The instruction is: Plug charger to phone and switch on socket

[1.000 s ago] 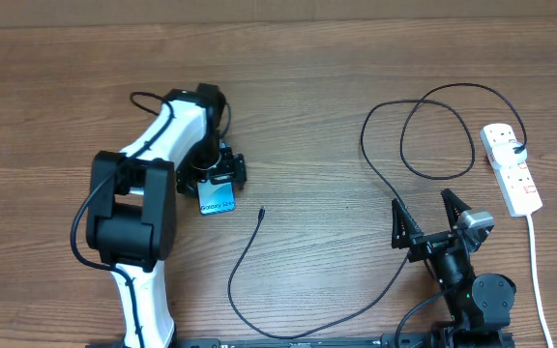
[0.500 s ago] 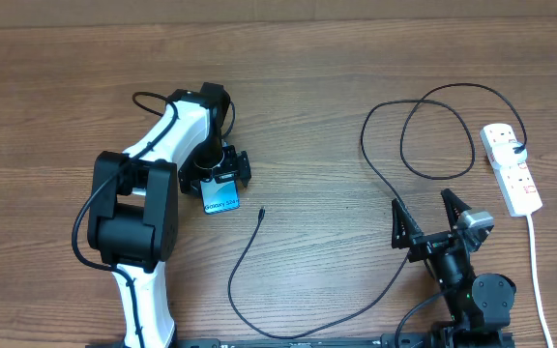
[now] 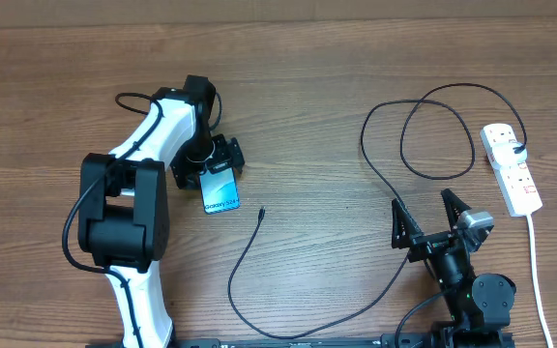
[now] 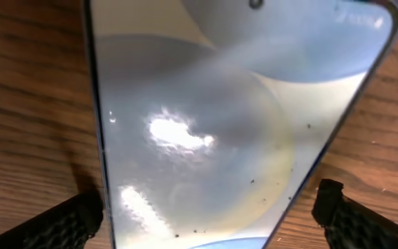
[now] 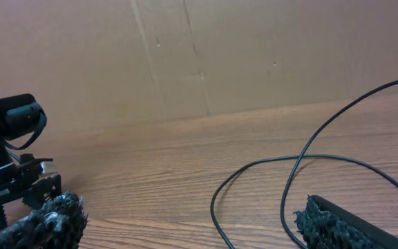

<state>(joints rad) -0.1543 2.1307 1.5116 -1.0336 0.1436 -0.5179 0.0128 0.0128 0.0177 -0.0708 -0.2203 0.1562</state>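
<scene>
Phone (image 3: 219, 193) first: lying screen-up on the wooden surface (image 3: 317, 87), left of centre, bracketed by the left claw (image 3: 211, 174). Fingers (image 4: 64, 223) set one at each long edge in the left wrist view, close against the glass; cannot tell whether actually pinching or merely straddling. Nothing plugged into it.

Connector tip (image 3: 260, 214) of the charger (image 3: 240, 256) loose on the wood just beside the phone's lower right corner, apart from it, held by nothing. Cable running off in a long curve toward the right arm, then up into a loop and over to the socket (image 3: 511, 169) at the far right edge (far end apparently plugged in there already, though too small to be sure). Switch position not readable.

Right claw (image 3: 425, 220) spread wide and empty, parked near the cable, well apart from the tip.

Judged progress: early. Left to do: picking up the tip, mating it to the phone's port, pressing the socket switch.
</scene>
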